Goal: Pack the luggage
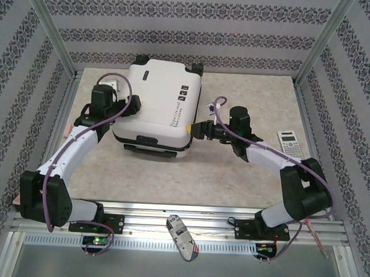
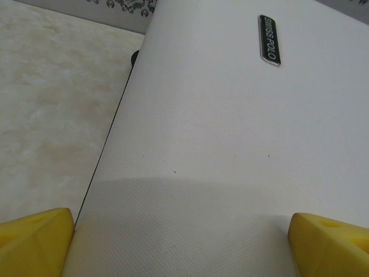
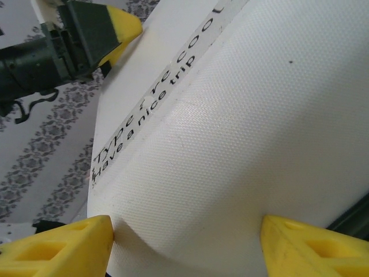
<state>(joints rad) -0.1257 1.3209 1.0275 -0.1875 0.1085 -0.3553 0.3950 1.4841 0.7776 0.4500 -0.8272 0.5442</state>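
Holds the left gripper [image 1: 131, 106] wide open, yellow fingertips [image 2: 34, 239] far apart, nothing clamped between them. Finds the luggage [image 1: 159, 106] directly ahead of that gripper and under it: closed, lying flat on the table [image 1: 245, 173], its white shell spanning the whole gap between the fingertips and running on past the right one. Reads a small dark badge [image 2: 269, 40] on the shell farther ahead, toward the right finger's side. Shows bare table out beyond the left finger, with the shell's long edge just beside that tip.

Sets the right gripper [image 1: 192, 129] about a rounded corner of the luggage, the corner lying between the tips, one yellow pad [image 3: 57, 248] on each side, both close against the shell. Cannot tell whether those pads press on the shell or only stand beside it. Carries a line of black lettering [image 3: 144, 115] up the shell ahead of the right gripper, toward its left finger. Looks across the lid from there to one yellow-tipped finger [image 3: 118, 26] of the left gripper at the far side. Leaves a calculator [image 1: 291, 144] well behind the right gripper, on the table beside that arm.
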